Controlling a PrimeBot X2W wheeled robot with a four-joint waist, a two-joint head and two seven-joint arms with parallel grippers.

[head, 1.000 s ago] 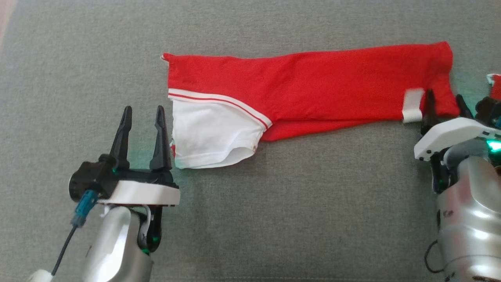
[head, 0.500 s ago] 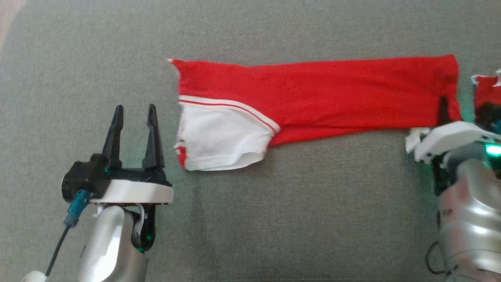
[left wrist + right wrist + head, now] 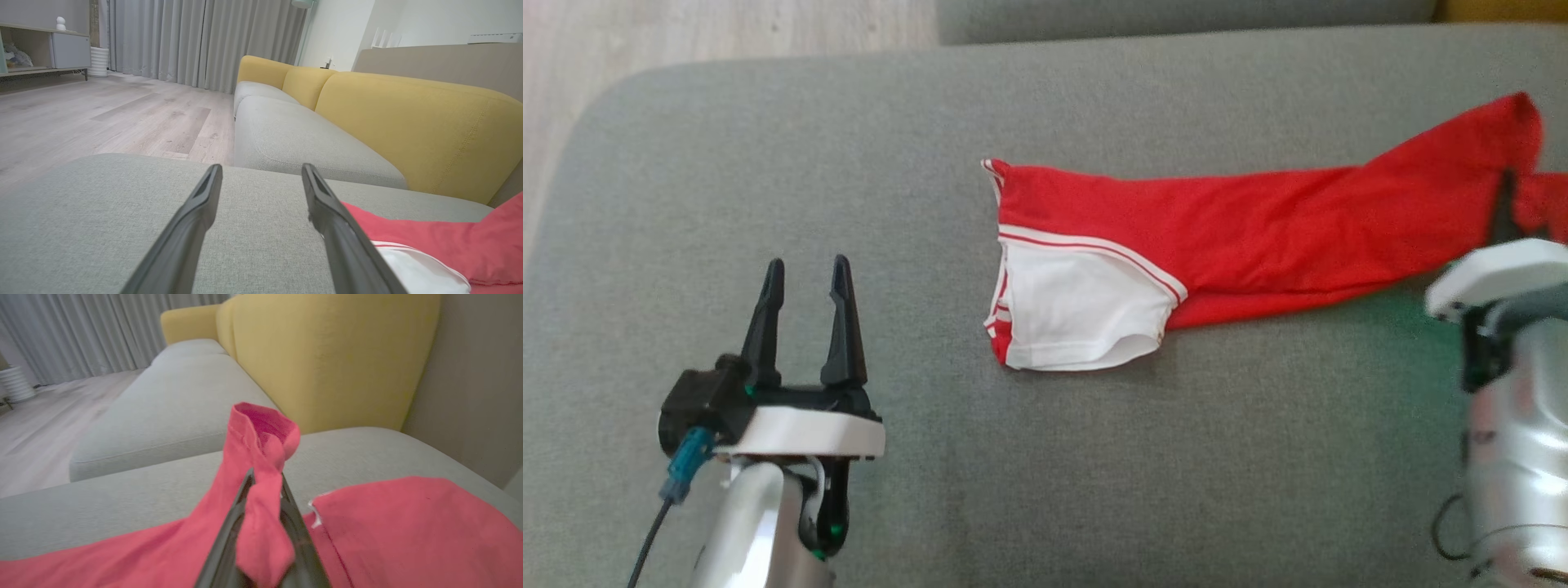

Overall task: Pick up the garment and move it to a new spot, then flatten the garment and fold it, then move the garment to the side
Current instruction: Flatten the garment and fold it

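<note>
Now the garment lies in a long folded strip across the grey sofa cushion, running from about the middle of the cushion out toward its right edge. Most of it is bright red. Its left end carries a white panel, bordered along the top by a white band with a thin red line, and red-and-white striping runs down that end's edge. In the right wrist view a small white tab shows at a seam of the red cloth, too small to read.

The right claw is pinched tight on the garment's right end. A fold of red cloth is bunched between its fingers and stands up in a loop above the tips. That end rises off the cushion, while the rest lies flat. The left claw hangs spread wide with nothing in it, toward the cushion's front-left part, apart from the white panel.

A second ago the right claw stood open at the garment's right end; it has since closed on the cloth, and that end, flat then, is drawn up and slants toward the far-right corner. The head camera has shifted too: the cushion's rounded far-left corner and pale wooden floor have come into its view. The left claw is as wide open as before.
</note>
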